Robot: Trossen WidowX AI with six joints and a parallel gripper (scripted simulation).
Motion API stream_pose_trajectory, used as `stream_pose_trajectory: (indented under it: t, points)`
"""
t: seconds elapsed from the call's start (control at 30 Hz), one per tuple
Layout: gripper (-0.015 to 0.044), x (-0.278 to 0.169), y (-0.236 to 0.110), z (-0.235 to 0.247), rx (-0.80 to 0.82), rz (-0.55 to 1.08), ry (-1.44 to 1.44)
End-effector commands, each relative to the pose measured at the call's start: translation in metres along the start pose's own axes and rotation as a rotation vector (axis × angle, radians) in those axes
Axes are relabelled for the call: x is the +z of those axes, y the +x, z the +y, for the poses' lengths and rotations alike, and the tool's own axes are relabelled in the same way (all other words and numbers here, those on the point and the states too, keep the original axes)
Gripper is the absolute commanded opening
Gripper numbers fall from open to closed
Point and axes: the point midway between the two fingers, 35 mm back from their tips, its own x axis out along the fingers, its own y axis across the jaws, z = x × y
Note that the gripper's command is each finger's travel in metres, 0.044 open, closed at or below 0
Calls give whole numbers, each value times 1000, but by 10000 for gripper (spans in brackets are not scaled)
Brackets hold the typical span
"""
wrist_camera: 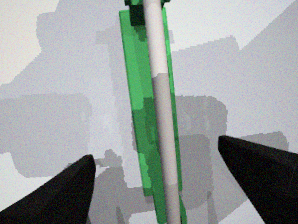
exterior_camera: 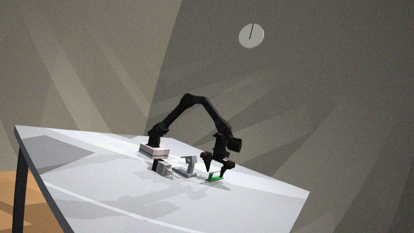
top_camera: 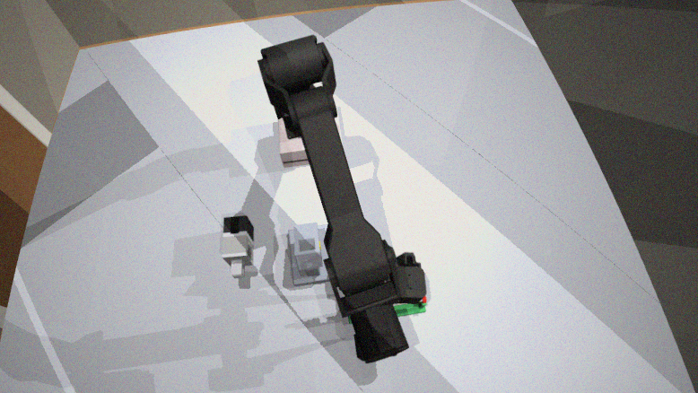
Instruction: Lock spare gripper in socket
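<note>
On the white table (exterior_camera: 87,185), start at the gray socket mount (exterior_camera: 189,165). To its left the spare gripper (exterior_camera: 162,167) lies on its side, a blocky thing, black at one end and pale gray at the other, with a small square stub.

The mount is a flat gray plate with a boxy post, and its square hole looks empty from above.

To the right of the mount is the lock pin (wrist_camera: 161,116). It is a long, smooth, pale rod with a round red cap, and it lies on a flat green holder (wrist_camera: 141,110).

The gripper (exterior_camera: 217,165) hangs over the pin with its black pointed fingers spread wide, one on each side, holding nothing.

I think the pin step is not done yet. Next the arm must lift, go left past the mount, and grab the spare gripper.
</note>
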Motion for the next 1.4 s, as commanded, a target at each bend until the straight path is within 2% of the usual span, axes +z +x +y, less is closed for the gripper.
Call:
stream_pose_trajectory:
  t: [0.0,1.37]
  points:
    - [440,2,-11,0,-1,0,0]
    - [440,10,-93,8,37,7,2]
